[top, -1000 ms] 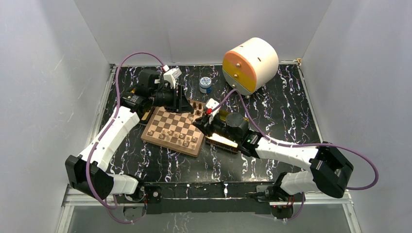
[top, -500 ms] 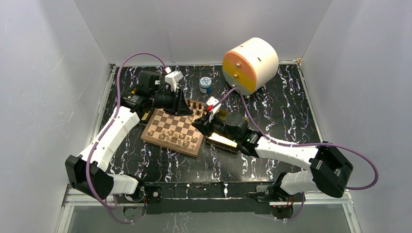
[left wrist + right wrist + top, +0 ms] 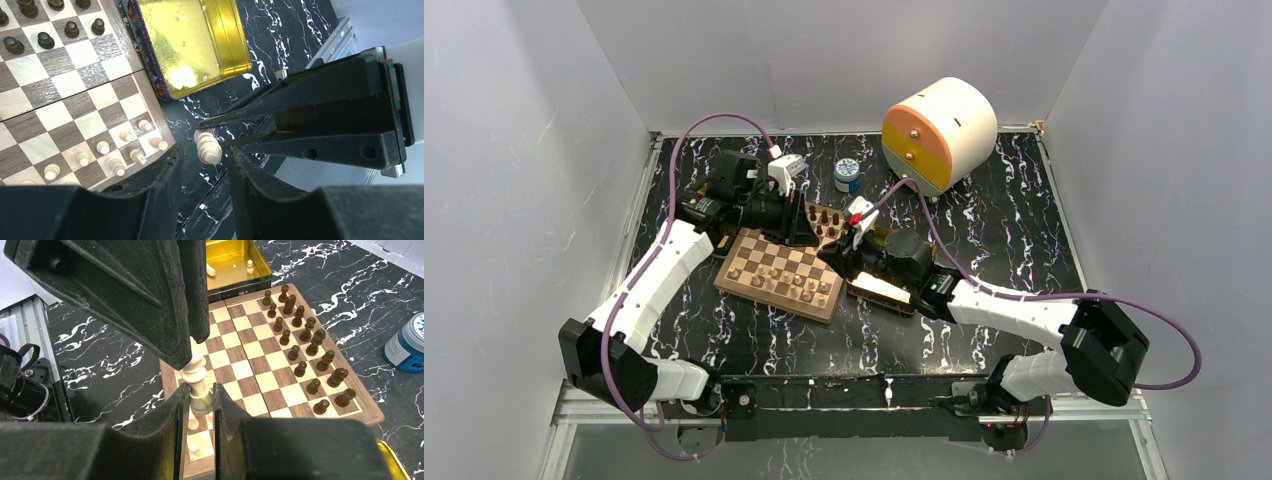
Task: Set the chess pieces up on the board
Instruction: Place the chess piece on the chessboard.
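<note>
The board (image 3: pixel 774 303) lies mid-table, with dark chess pieces (image 3: pixel 305 340) in two rows along one side and pale ones (image 3: pixel 122 150) on the opposite side. My right gripper (image 3: pixel 200 390) is shut on the base of a tall pale piece (image 3: pixel 197 372) and holds it above the board's pale side. My left gripper (image 3: pixel 205 151) is open, and its fingers (image 3: pixel 150 300) straddle the top of that same piece (image 3: pixel 207 146) without pressing on it. In the top view both grippers meet over the board's right part, the left gripper (image 3: pixel 809 228) above the right gripper (image 3: pixel 832 255).
A gold tin (image 3: pixel 195 40) lies against the board's right edge under the right arm. Another gold tin (image 3: pixel 232 262) beyond the board holds two pale pieces. A blue jar (image 3: pixel 847 175) and a round cream-and-orange drawer unit (image 3: pixel 939 130) stand at the back.
My left gripper has barely moved, staying near the piece in the right gripper, and its jaws have narrowed a little. The right gripper keeps its hold.
</note>
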You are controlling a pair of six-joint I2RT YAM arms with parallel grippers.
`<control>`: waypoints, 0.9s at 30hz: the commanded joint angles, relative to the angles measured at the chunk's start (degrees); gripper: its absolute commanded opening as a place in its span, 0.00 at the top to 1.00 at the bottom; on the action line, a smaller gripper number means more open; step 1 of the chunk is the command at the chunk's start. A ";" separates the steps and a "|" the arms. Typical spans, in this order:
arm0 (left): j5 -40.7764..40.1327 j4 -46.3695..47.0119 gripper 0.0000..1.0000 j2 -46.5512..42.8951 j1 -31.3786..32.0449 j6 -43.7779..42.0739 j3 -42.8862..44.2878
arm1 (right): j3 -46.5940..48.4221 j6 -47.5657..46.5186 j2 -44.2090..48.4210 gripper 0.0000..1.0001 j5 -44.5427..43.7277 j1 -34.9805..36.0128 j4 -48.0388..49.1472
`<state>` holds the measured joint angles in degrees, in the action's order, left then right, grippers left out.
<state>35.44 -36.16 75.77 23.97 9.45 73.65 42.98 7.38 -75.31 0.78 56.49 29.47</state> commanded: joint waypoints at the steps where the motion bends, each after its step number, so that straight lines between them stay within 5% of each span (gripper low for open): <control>1: 1.65 -0.84 0.65 -0.54 0.77 -1.18 -0.27 | 3.25 0.71 0.07 0.97 -0.44 0.20 1.00; 22: -0.64 -2.64 0.83 -0.36 2.39 -2.16 0.27 | 3.38 1.85 -0.15 0.94 -0.43 0.19 0.47; 27: -3.31 -3.63 0.84 -0.90 2.58 -1.26 1.14 | 3.66 2.44 0.34 0.59 -2.23 0.20 -1.08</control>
<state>33.45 -37.95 75.77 26.00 8.05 73.54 43.46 9.08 -75.40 0.73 56.64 27.09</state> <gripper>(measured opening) 0.183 0.298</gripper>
